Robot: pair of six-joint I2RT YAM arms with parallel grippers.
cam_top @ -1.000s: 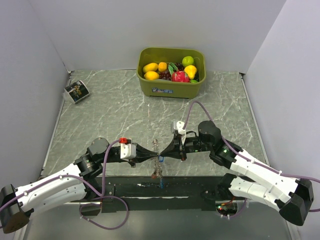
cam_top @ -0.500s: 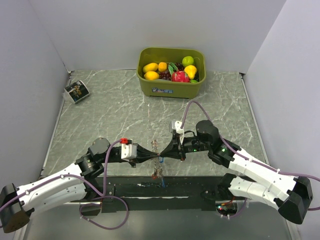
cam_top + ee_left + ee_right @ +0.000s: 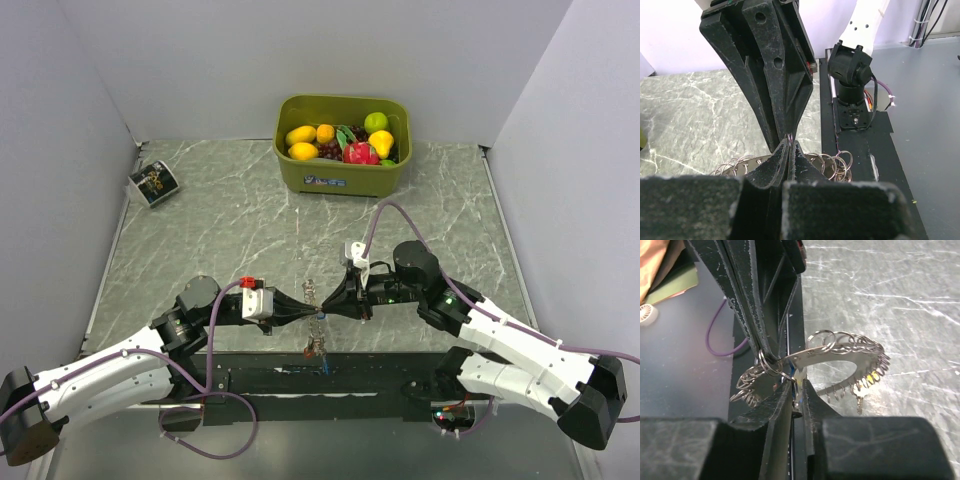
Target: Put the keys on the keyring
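Observation:
The keyring (image 3: 840, 352) is a flat grey metal hoop hung with several small split rings. It is held in the air between my two gripper tips and shows in the top view (image 3: 314, 345). A yellow-headed key (image 3: 867, 378) hangs on its far side. My left gripper (image 3: 789, 145) is shut on one small split ring of the hoop (image 3: 832, 162). My right gripper (image 3: 799, 388) is slightly open, its tip right at that split ring. In the top view the left gripper (image 3: 308, 315) and the right gripper (image 3: 327, 311) meet tip to tip.
A green tub (image 3: 342, 175) of toy fruit stands at the back centre. A small printed card (image 3: 154, 182) lies at the back left. A black strip (image 3: 330, 375) runs along the near table edge under the grippers. Grey walls close in three sides.
The right arm has shifted slightly. Both gripper tips stay together at the keyring, and the left stays shut while the right has opened slightly.

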